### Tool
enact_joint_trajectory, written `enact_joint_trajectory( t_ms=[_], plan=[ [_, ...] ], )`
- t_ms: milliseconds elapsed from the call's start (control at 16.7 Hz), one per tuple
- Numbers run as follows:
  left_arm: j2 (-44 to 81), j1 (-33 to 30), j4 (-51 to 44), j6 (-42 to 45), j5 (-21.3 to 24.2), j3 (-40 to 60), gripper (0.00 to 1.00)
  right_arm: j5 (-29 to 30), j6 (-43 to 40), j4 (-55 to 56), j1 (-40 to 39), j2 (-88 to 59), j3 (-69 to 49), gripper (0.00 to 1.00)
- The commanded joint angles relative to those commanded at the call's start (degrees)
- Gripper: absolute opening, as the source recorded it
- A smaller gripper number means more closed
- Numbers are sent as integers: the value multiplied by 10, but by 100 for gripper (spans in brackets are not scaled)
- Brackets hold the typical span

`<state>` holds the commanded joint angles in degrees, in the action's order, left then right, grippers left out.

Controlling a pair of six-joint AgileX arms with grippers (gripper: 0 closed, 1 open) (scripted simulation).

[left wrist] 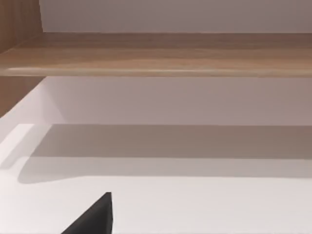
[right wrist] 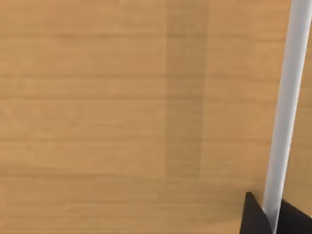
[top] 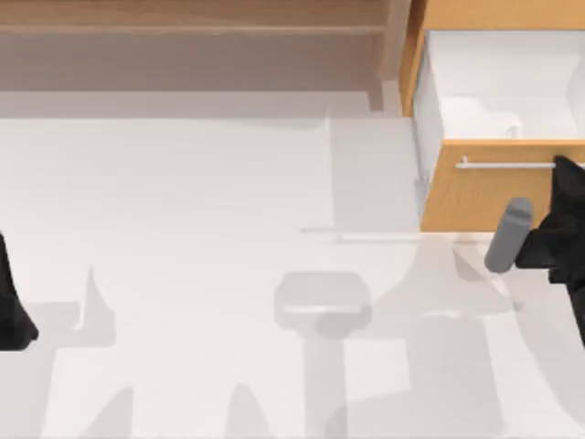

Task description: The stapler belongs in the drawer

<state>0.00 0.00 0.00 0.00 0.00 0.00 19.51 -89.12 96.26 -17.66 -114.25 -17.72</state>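
- Where the white bench [top: 183, 229] meets its far right corner, one drawer [top: 484, 197] stands pulled open, its white inner walls exposed and its orange-tan front facing the near side.
- No brand, label or writing can be read on anything here.
- One thin silver handle [top: 507, 165] runs across the drawer front; the right wrist view shows this bar [right wrist: 287, 107] against the wood grain.
- The right end effector [top: 565, 178] sits at the handle's right end; in the right wrist view its dark fingertips [right wrist: 253, 217] flank the bar, pinching it.
- One brown shelf unit [top: 192, 41] lines the far edge.
- The left end effector [top: 14, 306] is parked at the left edge; whether it is spread I cannot tell.
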Motion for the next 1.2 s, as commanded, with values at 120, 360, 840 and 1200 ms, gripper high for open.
enact_joint_trajectory(
  t_ms=[120,360,840,1200],
  plan=[
    [0,0,0,0,0,0,100,0,0,0,0,0,0,0],
    [0,0,0,0,0,0,100,0,2,-2,0,-2,-1,0],
    [0,0,0,0,0,0,100,-31,1,-80,32,-36,-114,0],
    [0,0,0,0,0,0,100,-39,1,-99,39,-45,-142,0]
  ],
)
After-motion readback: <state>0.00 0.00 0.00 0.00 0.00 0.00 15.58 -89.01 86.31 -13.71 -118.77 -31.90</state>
